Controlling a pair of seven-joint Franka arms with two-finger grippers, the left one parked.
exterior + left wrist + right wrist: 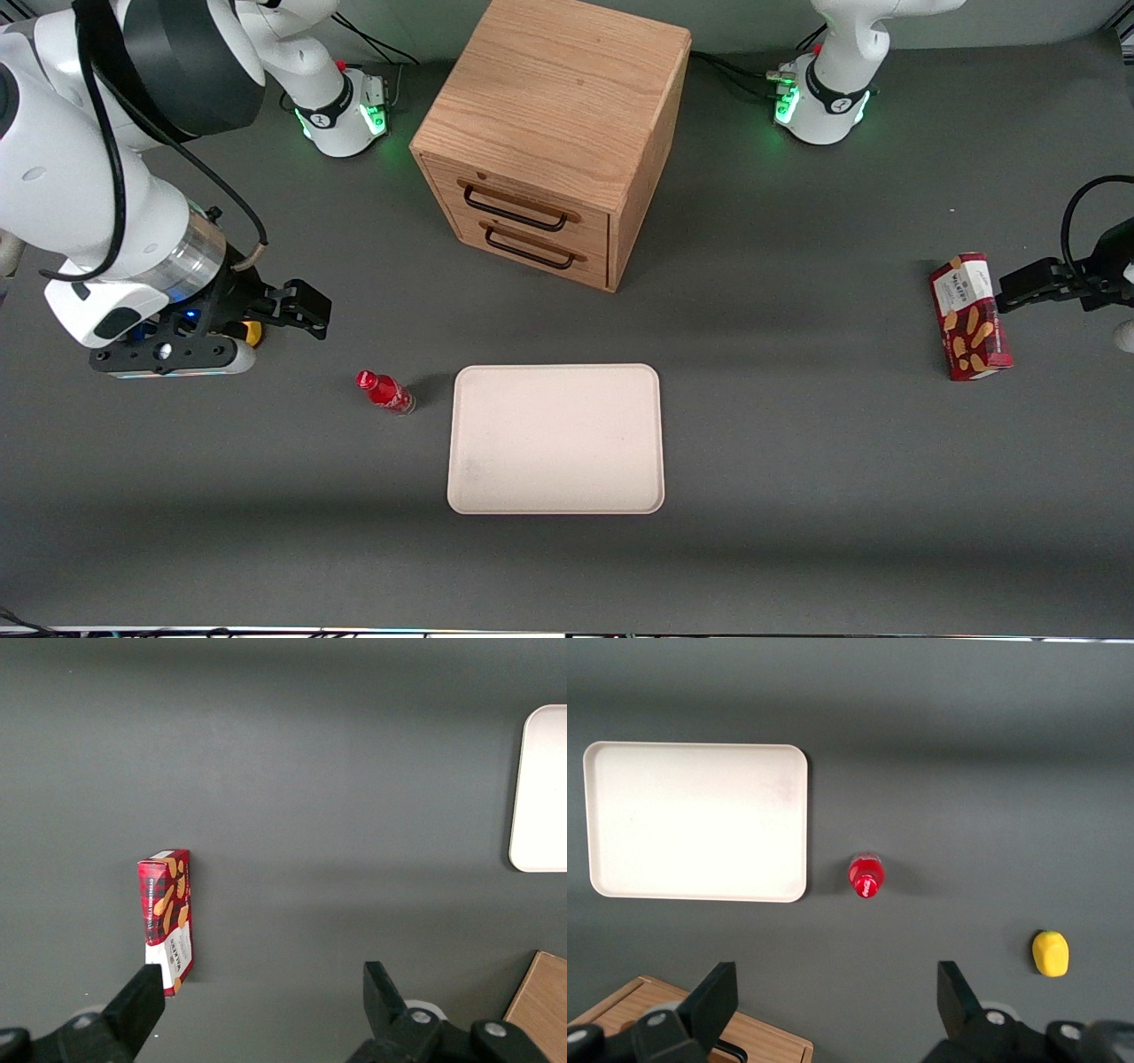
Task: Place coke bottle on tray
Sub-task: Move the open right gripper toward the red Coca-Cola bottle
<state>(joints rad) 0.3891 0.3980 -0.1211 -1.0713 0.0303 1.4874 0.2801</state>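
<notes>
My end effector [306, 312] hangs above the bench [797, 496] toward the working arm's end, its two fingers spread wide and holding nothing; in the right wrist view I see both fingertips [722, 992] well apart with bare grey surface between them. The coke bottle [384, 392] stands upright on the bench, just beside the tray [555, 439] but not touching it, on the working arm's side of it. From my wrist camera I look straight down on its red cap [866, 875], with a narrow strip of bench separating it from the tray's rounded rim [799, 824]. The end effector sits apart from the bottle, farther from the front camera than it and higher. The tray lies flat with nothing on it. A wooden drawer cabinet [554, 137] with two dark handles stands farther from the front camera than the tray. A yellow lump [1051, 953] rests on the bench near my end effector, and a red snack box [970, 316] lies toward the parked arm's end.
</notes>
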